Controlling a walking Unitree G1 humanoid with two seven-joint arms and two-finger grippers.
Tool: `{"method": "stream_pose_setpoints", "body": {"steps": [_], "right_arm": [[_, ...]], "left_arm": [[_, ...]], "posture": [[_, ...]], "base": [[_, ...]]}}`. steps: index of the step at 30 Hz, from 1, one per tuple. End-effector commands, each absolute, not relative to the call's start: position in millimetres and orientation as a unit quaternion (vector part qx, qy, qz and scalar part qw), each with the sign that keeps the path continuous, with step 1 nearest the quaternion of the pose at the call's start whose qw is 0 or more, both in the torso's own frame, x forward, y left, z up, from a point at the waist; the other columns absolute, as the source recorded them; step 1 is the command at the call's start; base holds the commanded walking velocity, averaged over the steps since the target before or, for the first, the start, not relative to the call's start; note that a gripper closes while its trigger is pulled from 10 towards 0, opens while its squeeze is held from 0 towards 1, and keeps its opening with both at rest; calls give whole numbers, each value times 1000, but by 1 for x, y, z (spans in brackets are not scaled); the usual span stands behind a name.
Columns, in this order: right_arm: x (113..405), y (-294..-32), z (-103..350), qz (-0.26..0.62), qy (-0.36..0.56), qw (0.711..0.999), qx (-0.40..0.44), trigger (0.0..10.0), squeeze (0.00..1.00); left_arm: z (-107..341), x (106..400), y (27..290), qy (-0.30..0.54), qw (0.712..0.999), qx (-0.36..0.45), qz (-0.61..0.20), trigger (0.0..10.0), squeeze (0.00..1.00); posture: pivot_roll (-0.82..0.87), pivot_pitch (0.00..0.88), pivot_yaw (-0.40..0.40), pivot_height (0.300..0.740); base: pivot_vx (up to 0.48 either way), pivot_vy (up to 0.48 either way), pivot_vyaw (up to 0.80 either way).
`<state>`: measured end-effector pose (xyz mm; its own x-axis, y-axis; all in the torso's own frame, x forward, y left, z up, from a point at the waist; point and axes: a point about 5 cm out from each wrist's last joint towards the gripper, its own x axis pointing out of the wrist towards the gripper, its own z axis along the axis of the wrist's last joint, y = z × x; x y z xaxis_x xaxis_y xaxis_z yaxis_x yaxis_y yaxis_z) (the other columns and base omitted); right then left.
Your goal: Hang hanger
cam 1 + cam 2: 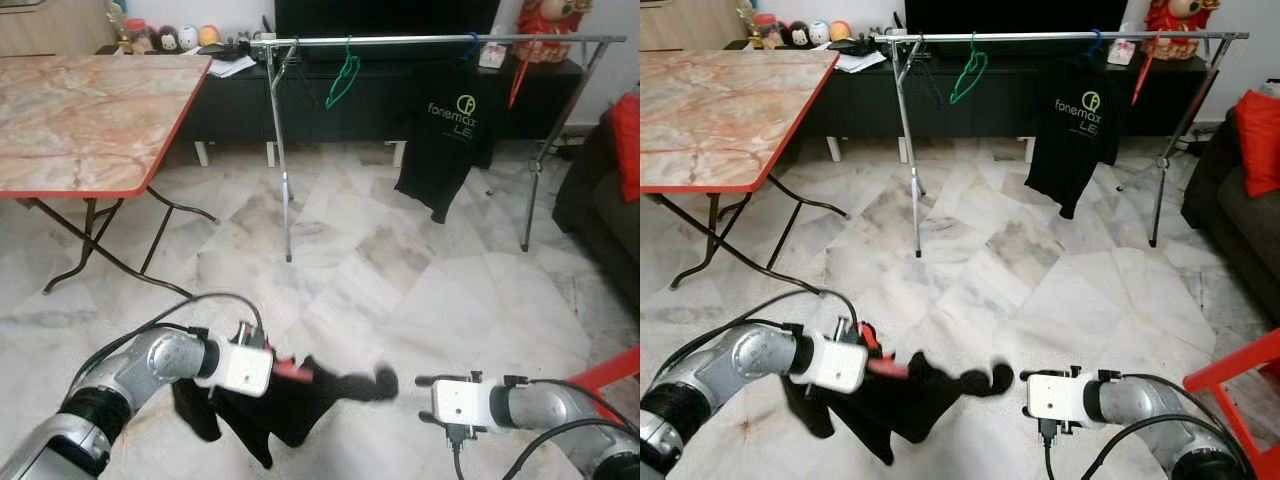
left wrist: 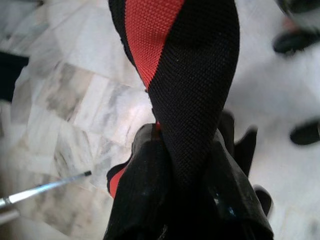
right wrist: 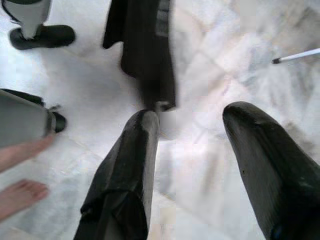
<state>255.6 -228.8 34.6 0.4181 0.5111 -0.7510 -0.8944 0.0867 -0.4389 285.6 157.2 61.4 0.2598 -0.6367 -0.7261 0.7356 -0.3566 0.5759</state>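
Low in the frame, left of centre, the left gripper is pinching a red hanger draped with a black garment, its fingers pressed together on the cloth. The right gripper is hovering at lower right, spread wide and holding nothing. The rack rail is sitting well apart across the top of the frame. Since the grip is partly on fabric, the hanger may be slipping loose, and the dangling cloth could be snagging on the way over.
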Motion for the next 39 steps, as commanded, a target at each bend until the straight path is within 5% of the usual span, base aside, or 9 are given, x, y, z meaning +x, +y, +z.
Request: {"method": "stream_pose_setpoints", "body": {"steps": [1, 9, 15, 28, 29, 31, 32, 38, 39], "right_arm": [[262, -225, 44, 502, 183, 701, -472, 10000, 0], [269, -202, 61, 536, 114, 704, -452, 10000, 0], [259, -180, 64, 602, 68, 660, -443, 10000, 0], [258, -179, 67, 629, 39, 603, -490, 10000, 0], [259, -177, 68, 631, 29, 595, -497, 10000, 467], [259, -177, 68, 634, 27, 591, -498, 10000, 467], [258, -175, 69, 641, 19, 577, -505, 10000, 1000], [253, -171, 67, 664, -8, 522, -535, 10000, 1000], [251, -170, 66, 672, -11, 509, -537, 10000, 522]], "left_arm": [[67, 288, 156, 5, 523, 596, -610, 10000, 0], [89, 296, 138, -121, 513, 611, -590, 10000, 0], [106, 295, 125, -208, 494, 607, -587, 10000, 0], [97, 286, 131, -215, 442, 611, -621, 10000, 0], [94, 283, 131, -216, 431, 609, -630, 10000, 0], [93, 282, 131, -217, 427, 608, -633, 10000, 0], [91, 280, 132, -216, 414, 608, -642, 10000, 0], [90, 279, 132, -222, 400, 609, -648, 10000, 0], [92, 280, 131, -225, 397, 610, -647, 10000, 0]], "posture": [[-110, 0, -24, 740], [-109, 0, -21, 740], [-100, 0, -20, 740], [-98, 0, -19, 740], [-97, 0, -20, 740], [-97, 0, -20, 740], [-96, 0, -24, 740], [-100, 0, -25, 740], [-98, 0, -28, 740]], "base": [[0, 0, 0], [0, 0, 0], [0, 0, 0], [0, 0, 0], [0, 0, 0], [0, 0, 0], [0, 0, 0], [0, 0, 0], [0, 0, 0]]}}
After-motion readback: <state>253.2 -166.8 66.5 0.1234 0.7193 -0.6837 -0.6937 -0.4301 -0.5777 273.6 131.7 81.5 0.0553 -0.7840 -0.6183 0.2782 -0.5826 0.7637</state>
